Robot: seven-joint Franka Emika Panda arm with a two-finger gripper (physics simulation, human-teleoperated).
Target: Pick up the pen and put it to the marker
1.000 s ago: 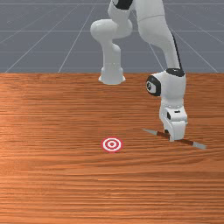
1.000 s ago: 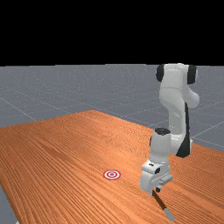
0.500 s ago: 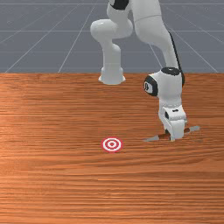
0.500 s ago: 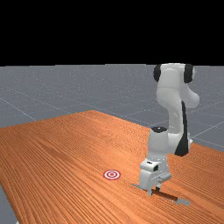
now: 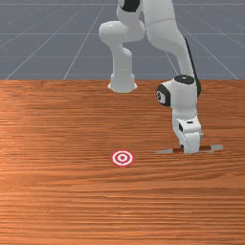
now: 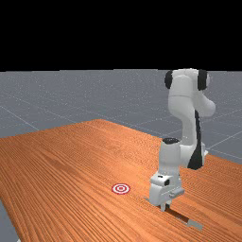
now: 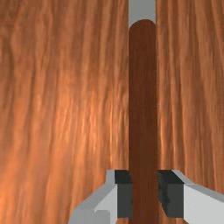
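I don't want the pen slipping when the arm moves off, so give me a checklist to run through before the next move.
1. Gripper shut on the pen from both sides: ok.
2. Pen lifted off the table: cannot tell.
3. Pen's tapered end on the marker's side in the front view: ok.
4. Marker uncovered: ok.
5. Pen at the marker: not ok, a gap remains.
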